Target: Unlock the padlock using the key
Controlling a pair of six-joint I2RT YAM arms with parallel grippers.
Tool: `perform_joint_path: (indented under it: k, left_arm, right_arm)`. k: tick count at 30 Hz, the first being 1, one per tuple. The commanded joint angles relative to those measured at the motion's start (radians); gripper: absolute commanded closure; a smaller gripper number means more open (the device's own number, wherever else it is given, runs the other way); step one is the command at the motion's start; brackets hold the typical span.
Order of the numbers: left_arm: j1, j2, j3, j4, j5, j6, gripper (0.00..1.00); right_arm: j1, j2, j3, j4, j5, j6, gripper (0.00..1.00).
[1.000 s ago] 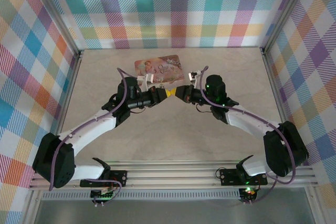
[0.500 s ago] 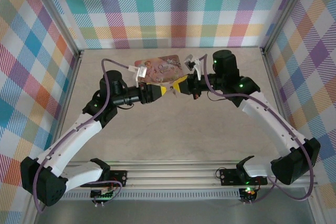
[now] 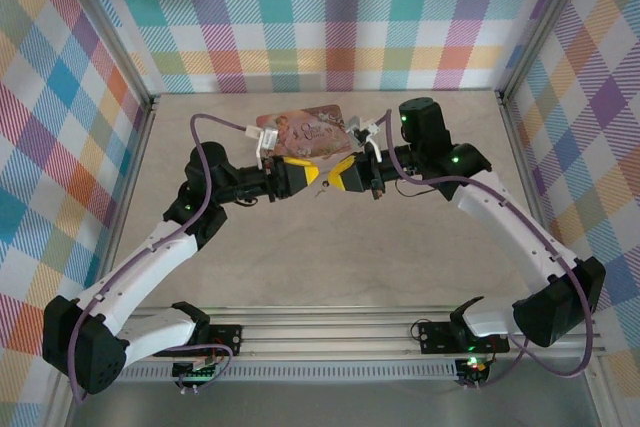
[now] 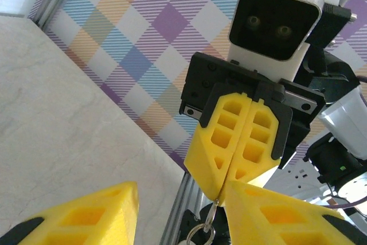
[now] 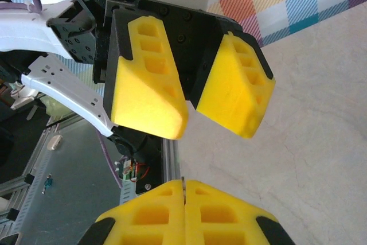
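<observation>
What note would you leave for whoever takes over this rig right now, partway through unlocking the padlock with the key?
Left gripper: open, empty, facing the right gripper tip to tip above the table.
Right gripper: shut on a thin metal piece with a small ring, apparently the key.
Padlock: I cannot make it out; the pink tin box lies just behind the grippers.
Done: key in hand.
Left: find the padlock, insert the key, turn it.
</observation>
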Motion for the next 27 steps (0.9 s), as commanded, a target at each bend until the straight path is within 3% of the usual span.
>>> perform_joint_path:
  k: [1, 10, 18, 27]
  left_arm:
    - [-0.017, -0.022, -0.013, 0.066, 0.047, 0.001, 0.56]
    - [-0.048, 0.005, 0.005, 0.008, 0.096, 0.028, 0.54]
    - [-0.058, 0.028, 0.021, -0.026, 0.110, 0.044, 0.58]
    - [-0.061, 0.034, 0.030, -0.037, 0.099, 0.049, 0.79]
  right_arm:
    - [-0.010, 0.007, 0.031, 0.015, -0.056, -0.010, 1.00]
    - [-0.012, 0.022, 0.038, 0.012, -0.051, -0.006, 1.00]
    - [-0.013, 0.020, 0.037, 0.026, -0.057, 0.009, 1.00]
    - [-0.012, 0.021, 0.027, 0.031, -0.077, 0.017, 1.00]
